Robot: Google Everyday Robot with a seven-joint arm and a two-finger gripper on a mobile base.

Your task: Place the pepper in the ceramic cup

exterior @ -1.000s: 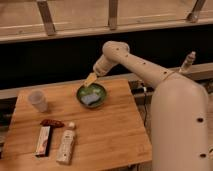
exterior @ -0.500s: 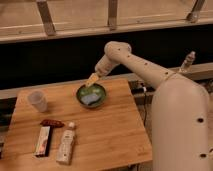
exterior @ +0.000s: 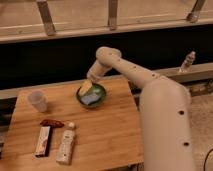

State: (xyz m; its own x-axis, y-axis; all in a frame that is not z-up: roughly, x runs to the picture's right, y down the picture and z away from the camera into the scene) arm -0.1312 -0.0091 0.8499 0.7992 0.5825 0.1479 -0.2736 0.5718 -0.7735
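While the gripper point(exterior: 86, 88) hangs over the single green bowl point(exterior: 104, 95), its grip cannot be told. One pepper point(exterior: 51, 123) lies on the table point(exterior: 112, 132), well apart from the gripper. One cup point(exterior: 37, 101) stands upright, also apart. One box point(exterior: 43, 141) and one bottle point(exterior: 66, 143) lie farther off, beside the pepper.

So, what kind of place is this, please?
Probably an indoor office or lab corner: a small wooden table beside a long ledge, metal posts above, and a robot's gripper hanging over the green bowl.
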